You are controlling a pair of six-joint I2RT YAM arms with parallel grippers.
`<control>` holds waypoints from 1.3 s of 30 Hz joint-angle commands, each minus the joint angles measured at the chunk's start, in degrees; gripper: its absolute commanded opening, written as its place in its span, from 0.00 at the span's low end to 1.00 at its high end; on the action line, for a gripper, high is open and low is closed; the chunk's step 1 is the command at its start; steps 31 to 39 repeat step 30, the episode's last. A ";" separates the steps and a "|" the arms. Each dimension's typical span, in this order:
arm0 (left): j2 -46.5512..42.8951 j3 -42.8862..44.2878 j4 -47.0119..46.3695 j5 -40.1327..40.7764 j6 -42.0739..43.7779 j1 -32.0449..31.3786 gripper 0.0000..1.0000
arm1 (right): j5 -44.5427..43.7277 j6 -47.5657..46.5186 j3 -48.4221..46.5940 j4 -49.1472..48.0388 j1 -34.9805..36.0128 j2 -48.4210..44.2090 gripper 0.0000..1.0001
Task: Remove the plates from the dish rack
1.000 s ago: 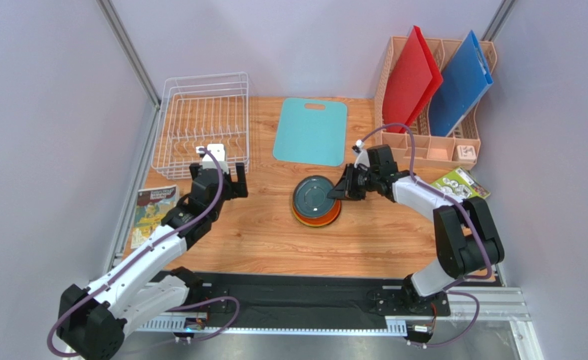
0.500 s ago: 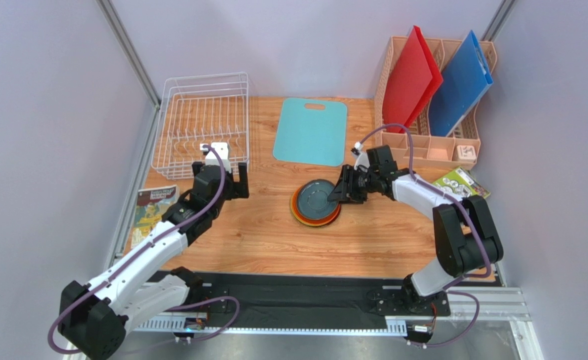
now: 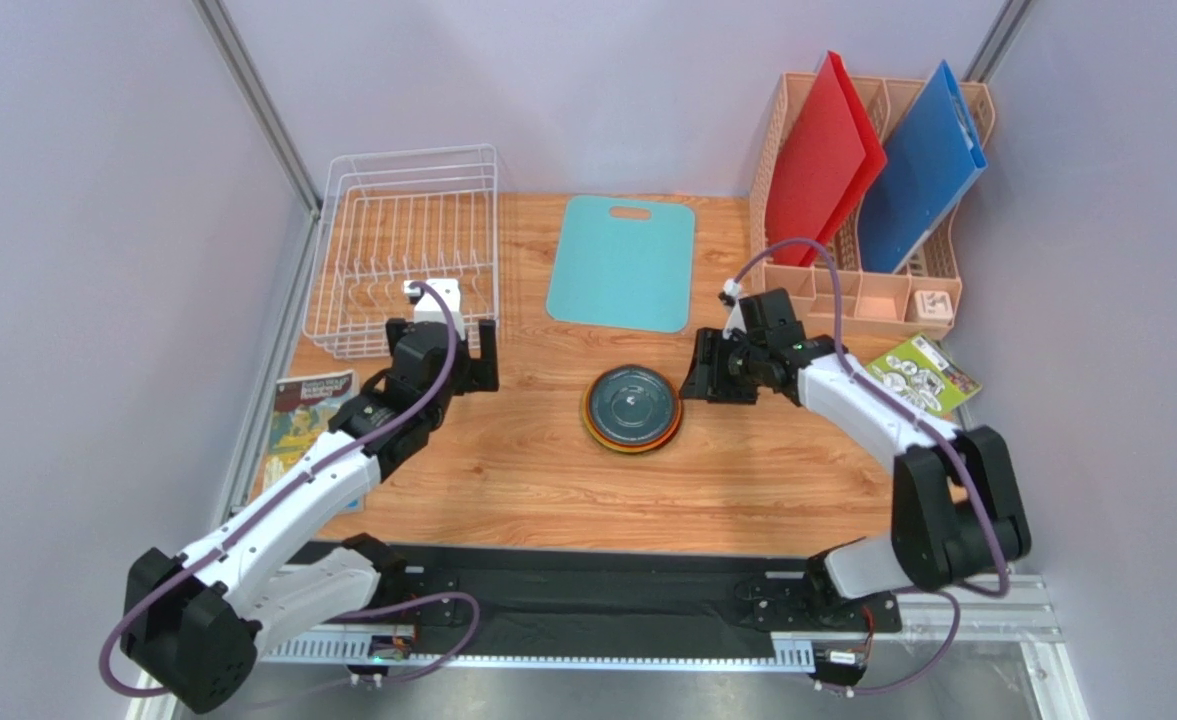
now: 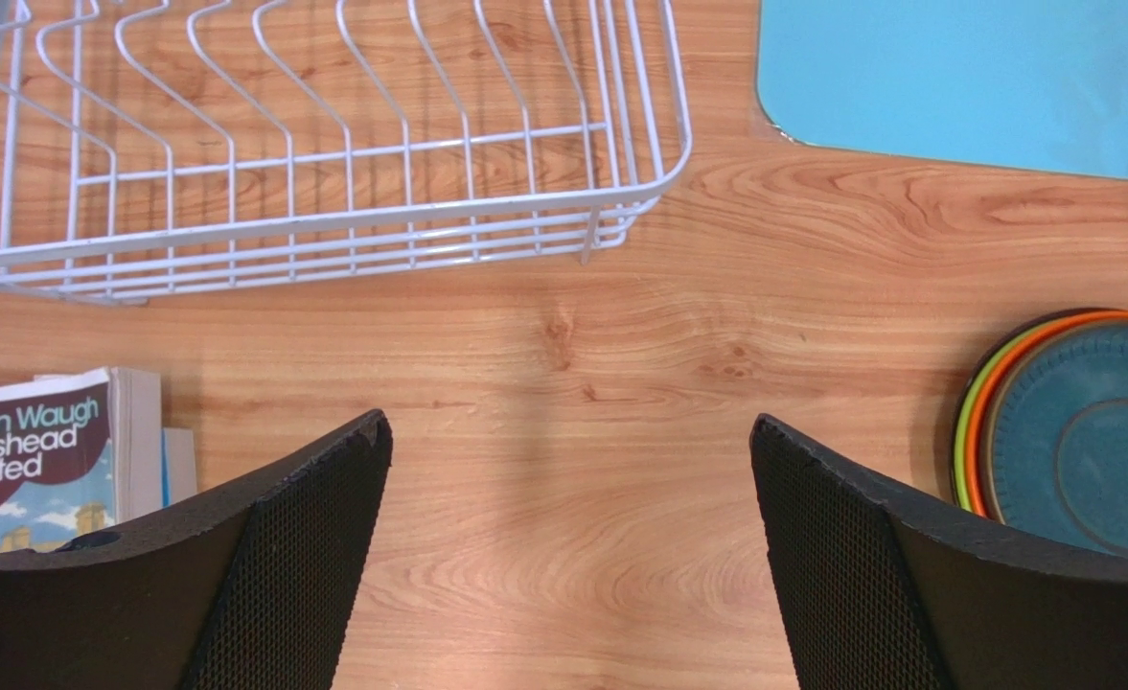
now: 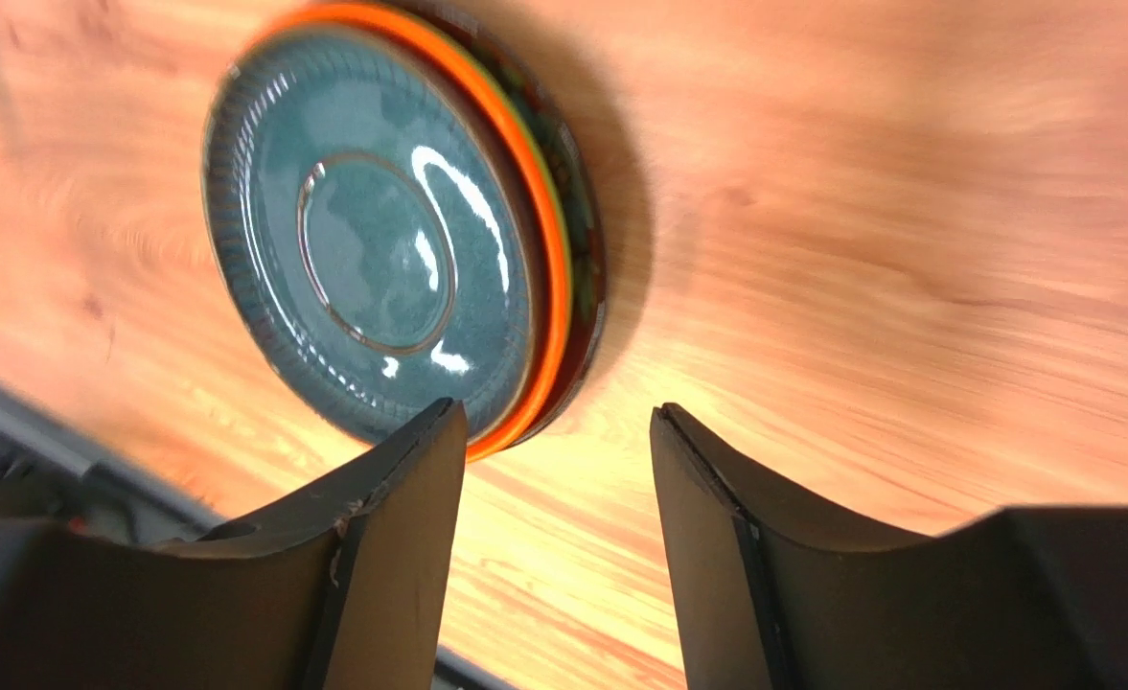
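Observation:
The plates (image 3: 632, 407) lie in one stack on the wooden table: a dark teal-grey one (image 5: 368, 245) on top, with orange, lime green and dark red rims showing under it. They also show at the right edge of the left wrist view (image 4: 1088, 431). My right gripper (image 3: 695, 371) is open just right of the stack, and nothing is between its fingers (image 5: 555, 413). The dish rack (image 3: 406, 248), white wire, stands at the back left with no plate in it (image 4: 310, 187). My left gripper (image 3: 444, 342) is wide open over bare wood in front of the rack (image 4: 569, 427).
A flat teal cutting board (image 3: 623, 263) lies behind the stack. A peach organizer (image 3: 910, 293) holding a red and a blue board stands at the back right. A book (image 3: 306, 428) lies at the left edge and a small packet (image 3: 922, 368) at the right.
My right gripper opened and let go of the teal-grey plate, which dropped from tilted to flat on the stack. The gripper then drew back a little to the right. The left arm barely moved.

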State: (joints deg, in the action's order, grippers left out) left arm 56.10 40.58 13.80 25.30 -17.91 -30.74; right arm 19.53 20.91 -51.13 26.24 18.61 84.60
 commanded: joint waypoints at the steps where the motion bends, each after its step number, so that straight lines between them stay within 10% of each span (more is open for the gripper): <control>1: 1.12 3.10 1.58 2.74 -0.63 -0.20 1.00 | -19.39 -1.92 0.94 -0.31 0.46 -12.32 0.57; 11: -0.37 0.65 -5.35 3.88 2.09 -0.19 0.99 | -54.94 -2.36 17.54 -19.17 0.55 -28.86 0.64; 14: -0.90 -1.20 -9.21 3.27 3.32 -0.20 1.00 | -59.42 -4.11 24.40 -27.69 0.64 -33.87 0.97; 18: 1.38 -1.64 -11.69 3.44 5.08 -0.19 0.99 | -65.74 -5.17 29.42 -29.93 0.64 -38.36 1.00; 39: 4.81 -0.68 -11.96 2.56 5.78 -0.11 1.00 | -68.66 -5.70 31.53 -33.08 0.64 -37.58 1.00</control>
